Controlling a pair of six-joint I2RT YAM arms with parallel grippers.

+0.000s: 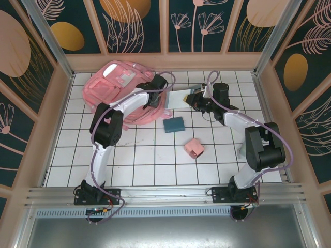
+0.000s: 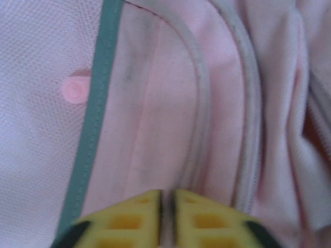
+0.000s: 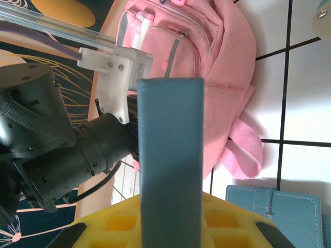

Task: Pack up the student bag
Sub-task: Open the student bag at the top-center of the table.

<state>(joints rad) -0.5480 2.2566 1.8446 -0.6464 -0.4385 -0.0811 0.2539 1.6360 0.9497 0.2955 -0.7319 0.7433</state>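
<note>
The student bag lies flat at the far left of the bench, front pockets up, its straps trailing toward the middle. The left pincer is pressed down on the bag's right side, jaws closed together against the pink cloth beside a curved zip seam. It is probably there to pinch the rim and keep the mouth open, though I cannot tell whether any cloth is actually caught between the pads.

The right pincer is clamped on a thin book, gripped by one end so that the free end points at the bag. From overhead the book lies nearly level, its free end reaching the bag's right edge just beside the left pincer. The pose reads as a feed — one arm on the opening, the other ready to slide the book in.

The tightest spot is where the two wrists crowd together at the bag's right edge. The book's leading edge would have to pass the left wrist and the cloth rim without snagging.

The far wall stands close behind the bag, so there is little room to push it back. A blue wallet lies just nearer than the book and a small pink box nearer again — both apart from the arms and out of the book's line. The freest room is on the near and right parts of the bench.
</note>
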